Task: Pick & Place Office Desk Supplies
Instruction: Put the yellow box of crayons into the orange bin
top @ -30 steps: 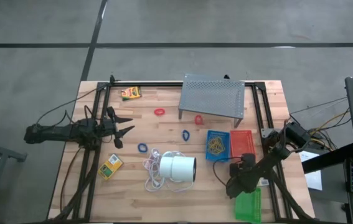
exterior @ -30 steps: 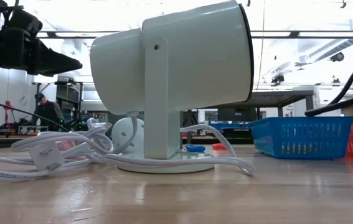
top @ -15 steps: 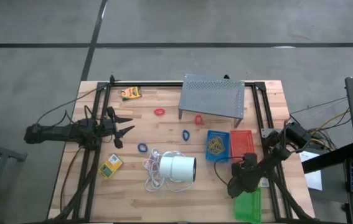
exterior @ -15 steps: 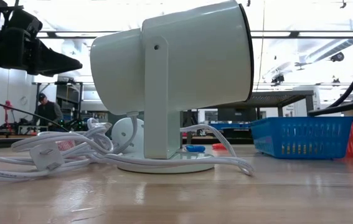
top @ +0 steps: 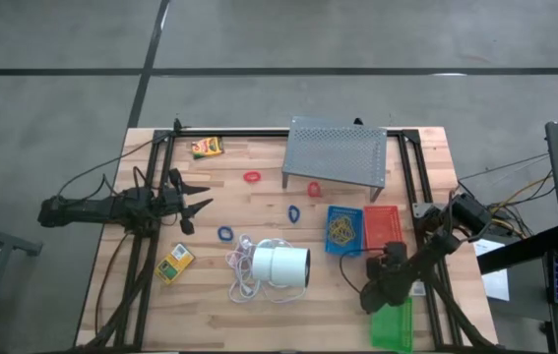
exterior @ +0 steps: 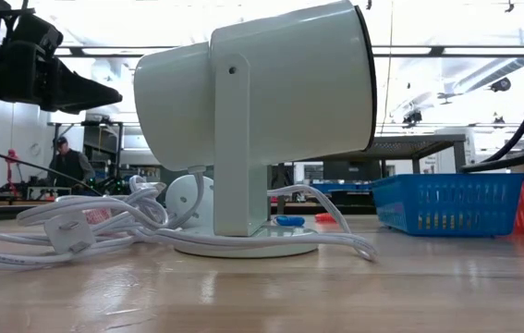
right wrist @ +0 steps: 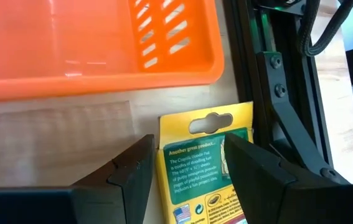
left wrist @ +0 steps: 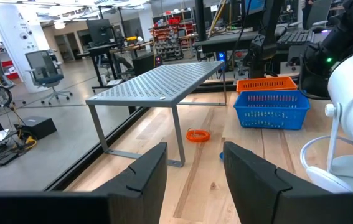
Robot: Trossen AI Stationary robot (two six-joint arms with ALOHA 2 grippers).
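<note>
My right gripper (top: 385, 283) hangs open near the table's right front, between the red tray (top: 381, 226) and the green tray (top: 393, 326). In the right wrist view its fingers stand on either side of a yellow printed box (right wrist: 206, 165) that lies flat on the wood beside the red tray (right wrist: 89, 43); I cannot tell whether they touch it. My left gripper (top: 196, 200) waits open at the table's left side. The blue tray (top: 343, 229) holds tan rubber bands. Red loops (top: 251, 177) and blue loops (top: 294, 212) lie on the table. Two more yellow boxes (top: 175, 263) lie farther left.
The white lamp (top: 280, 264) with its cord stands in the middle front and fills the low view (exterior: 262, 120). The grey perforated stand (top: 336, 152) stands at the far side. Black frame rails (right wrist: 276, 93) run beside the box. A person (exterior: 63, 162) shows in the room behind.
The right arm's cable at the right edge of the low view has shifted a little; the gripper itself stays over the yellow box.
</note>
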